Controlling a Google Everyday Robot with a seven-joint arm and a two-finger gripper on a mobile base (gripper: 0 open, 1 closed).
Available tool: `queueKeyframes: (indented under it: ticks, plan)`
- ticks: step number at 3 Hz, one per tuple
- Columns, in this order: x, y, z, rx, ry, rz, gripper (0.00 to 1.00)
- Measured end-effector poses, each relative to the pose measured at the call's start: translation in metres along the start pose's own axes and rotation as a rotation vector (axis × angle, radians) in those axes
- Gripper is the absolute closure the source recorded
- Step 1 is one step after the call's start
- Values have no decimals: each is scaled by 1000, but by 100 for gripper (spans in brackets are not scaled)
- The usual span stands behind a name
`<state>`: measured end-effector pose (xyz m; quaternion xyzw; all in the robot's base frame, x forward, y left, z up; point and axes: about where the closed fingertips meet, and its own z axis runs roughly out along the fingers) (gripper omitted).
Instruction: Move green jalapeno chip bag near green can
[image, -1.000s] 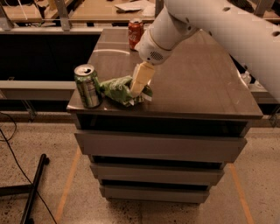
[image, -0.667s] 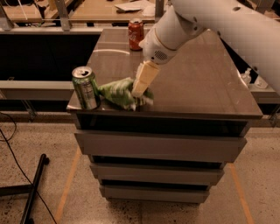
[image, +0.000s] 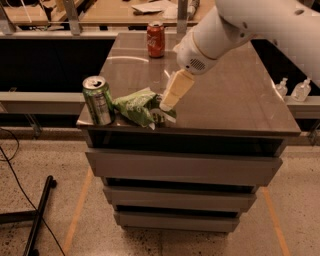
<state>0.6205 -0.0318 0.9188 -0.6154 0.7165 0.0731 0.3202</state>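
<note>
Cabinet's (image: 235, 107) front edge has end effector (image: 167, 104) over chip bag (image: 136, 106).

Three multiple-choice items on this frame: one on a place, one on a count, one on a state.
1. Where does the green jalapeno chip bag lie?
A. on the floor
B. beside the green can
C. at the far right corner
2. How many cans stand on the cabinet top?
A. one
B. two
C. three
3. The green can is:
A. upright
B. tipped over
C. crushed flat
1 B: the bag lies between the green can and the gripper, which is up above its right end.
2 B: the green can and a red can.
3 A: its silver top faces up.
</note>
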Motion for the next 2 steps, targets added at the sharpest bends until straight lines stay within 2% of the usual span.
queueKeyframes:
  ticks: [1,2]
  plan:
    - [24,-5,-28,0,-26,-8,0]
    - [37,-2,-48,-53,-48,-32,0]
